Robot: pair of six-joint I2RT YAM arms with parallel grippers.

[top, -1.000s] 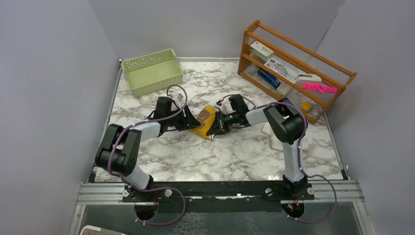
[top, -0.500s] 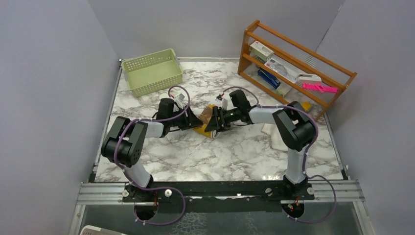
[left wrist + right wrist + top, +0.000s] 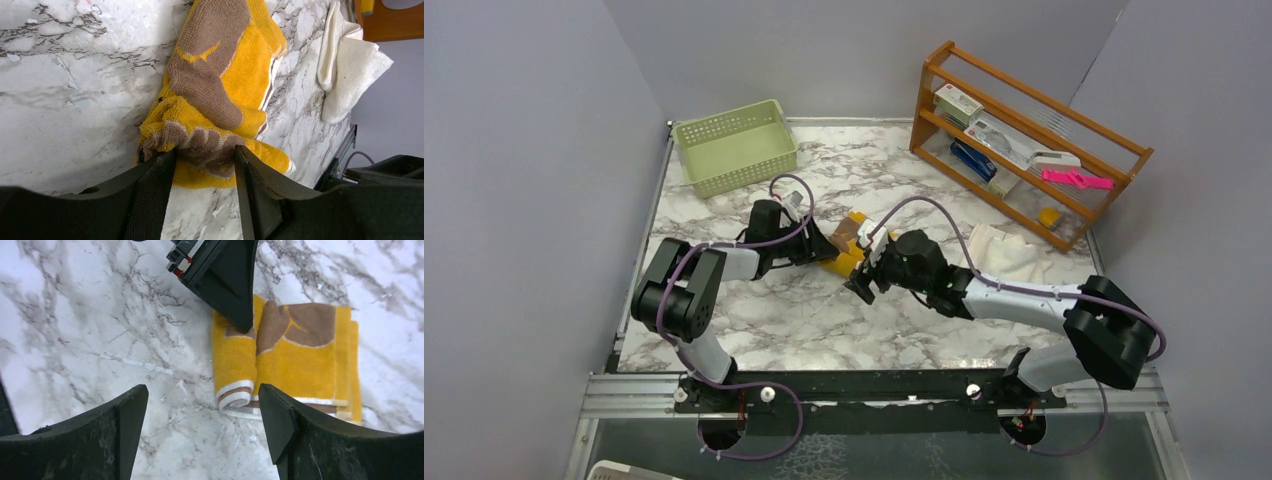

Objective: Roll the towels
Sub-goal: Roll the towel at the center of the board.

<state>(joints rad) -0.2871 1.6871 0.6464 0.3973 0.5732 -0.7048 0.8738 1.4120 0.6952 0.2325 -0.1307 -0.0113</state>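
While the left gripper [image 3: 202,156] lies low on the marble table [image 3: 804,320], its jaws are about half open on the rolled end of the mustard-yellow towel [image 3: 235,75], and the roll is pinched between both fingers [image 3: 157,185]. This towel lies near the middle of the table, partly rolled. The brown pattern of its other side shows on top, and a white edge shows at the end of the roll. The right gripper [image 3: 202,395] hangs just above the table beside the end of the roll, with jaws wide apart and nothing between them. The cream-white towel [image 3: 1009,255] lies crumpled well to the right, near the foot of the wooden rack [image 3: 1024,130]. A green plastic basket [image 3: 734,145] stands in the far left corner.
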